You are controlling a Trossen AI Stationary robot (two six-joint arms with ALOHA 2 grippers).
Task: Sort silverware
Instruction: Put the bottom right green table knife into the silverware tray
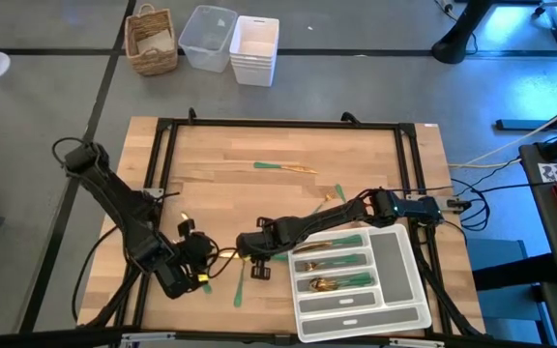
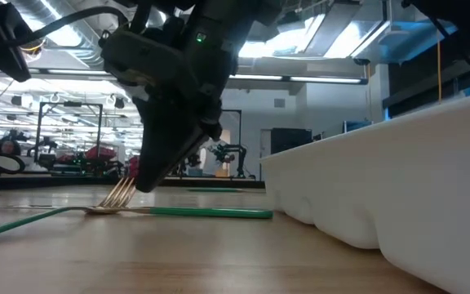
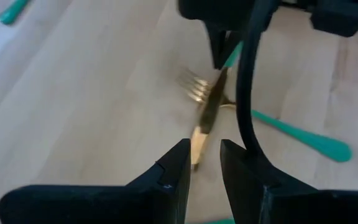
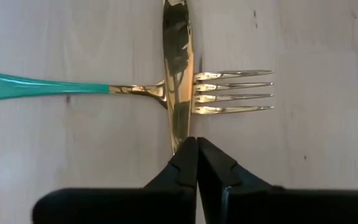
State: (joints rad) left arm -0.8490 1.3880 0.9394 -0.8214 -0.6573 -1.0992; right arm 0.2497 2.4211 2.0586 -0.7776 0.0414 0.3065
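Two grippers meet at lower centre of the table [image 1: 288,145]. The right gripper [image 4: 196,146] is shut, empty, just above a gold knife [image 4: 178,74] whose blade runs up the frame, crossing a fork [image 4: 166,91] lying sideways, tines pointing right. The left gripper [image 3: 204,163] hangs slightly parted just beside the blade tip.

The fork [image 4: 216,92] lying near the front edge of the table [image 1: 288,145] has shiny gold tines and a teal-green handle, and the knife [image 4: 178,68] crossing it shows a mirror-bright gold blade. The table is pale wood with a fine straight grain and a black frame along its edges, while the tray [image 1: 404,280] at the front right corner is plain white. Both arms are matte black.
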